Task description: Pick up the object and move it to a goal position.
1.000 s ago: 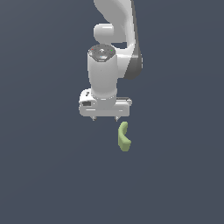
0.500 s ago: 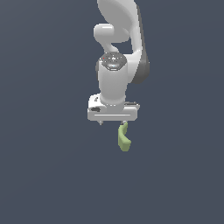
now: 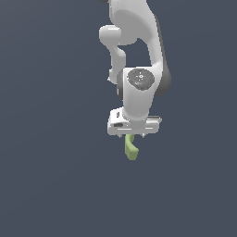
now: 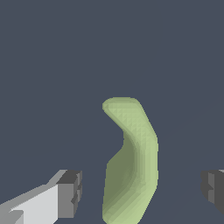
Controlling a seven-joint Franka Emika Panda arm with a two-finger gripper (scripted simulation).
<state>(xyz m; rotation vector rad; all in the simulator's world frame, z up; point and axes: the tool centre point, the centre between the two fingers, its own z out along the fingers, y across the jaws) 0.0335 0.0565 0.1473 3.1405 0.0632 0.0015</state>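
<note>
- Dark slate-grey surface (image 3: 51, 185) fills the scene.
- My white two-fingered gripper (image 4: 142, 192) is spread wide.
- Small yellow-green bent matte chunk (image 4: 131, 162) lies between my fingertips (image 4: 70, 192), untouched.

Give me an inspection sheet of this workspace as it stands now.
Surface: plain dark grey-blue ground, no marks or edges seen.
Job's things: light yellow-green bent chunk lying on the surface, between the claw's two fingers in the wrist view; in the exterior view its upper end is hidden under the claw. No goal marker seen.
Clutter: nothing seen.
Grippers: one white claw directly over the chunk, open; dark finger pads stand apart from the chunk on both sides, no contact.
Cables: nothing seen.
Surroundings: white arm above the claw; nothing else seen.
</note>
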